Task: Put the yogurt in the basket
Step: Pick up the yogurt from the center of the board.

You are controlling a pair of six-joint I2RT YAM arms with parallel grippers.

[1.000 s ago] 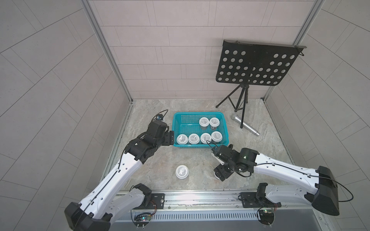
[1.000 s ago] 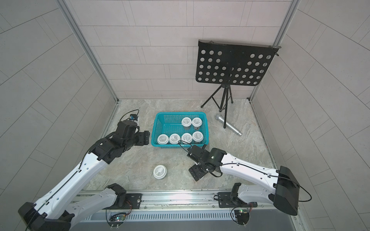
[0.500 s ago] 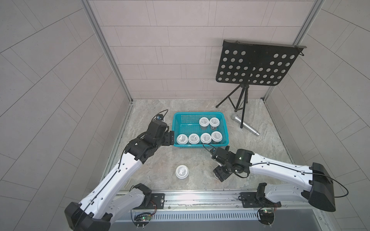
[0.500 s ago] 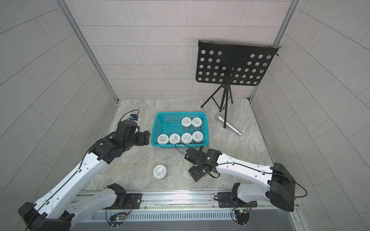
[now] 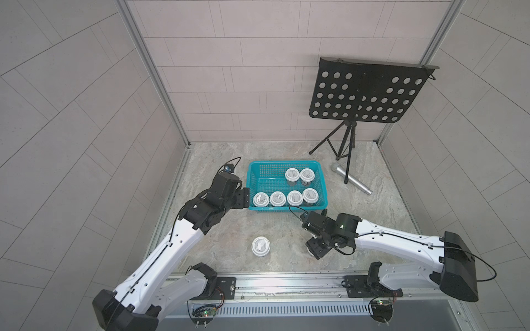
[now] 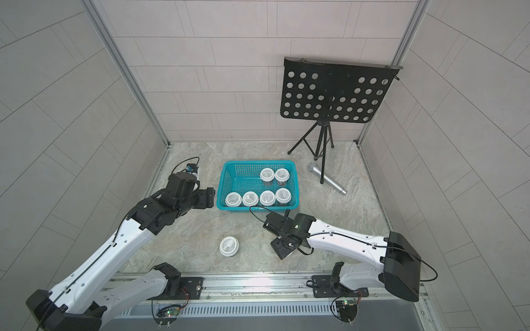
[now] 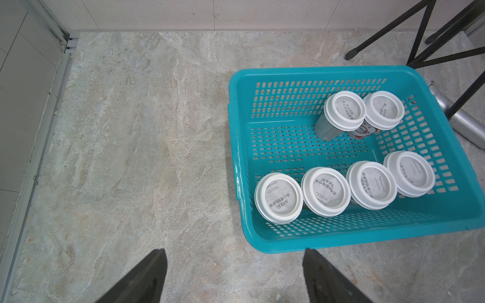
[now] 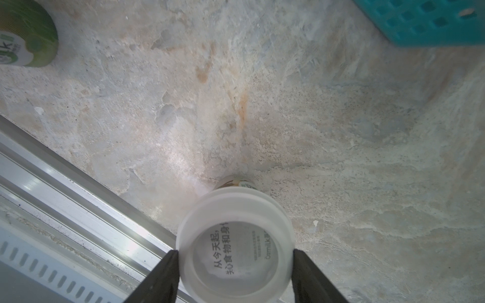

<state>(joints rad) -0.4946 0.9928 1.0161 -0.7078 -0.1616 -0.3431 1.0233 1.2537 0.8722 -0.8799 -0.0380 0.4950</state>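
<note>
Right gripper partly closed, fingers against both sides of yogurt cup lid. Cup upright on table, lower centre-right in both top views, below basket. Six cups inside basket: four along near wall, two at upper right. Second cup loose at lower centre. Left gripper wide apart, empty, just beside basket's lower left corner. Versus second ago: right jaws narrower, forearm shifted slightly left; left arm and cups unchanged.
</note>
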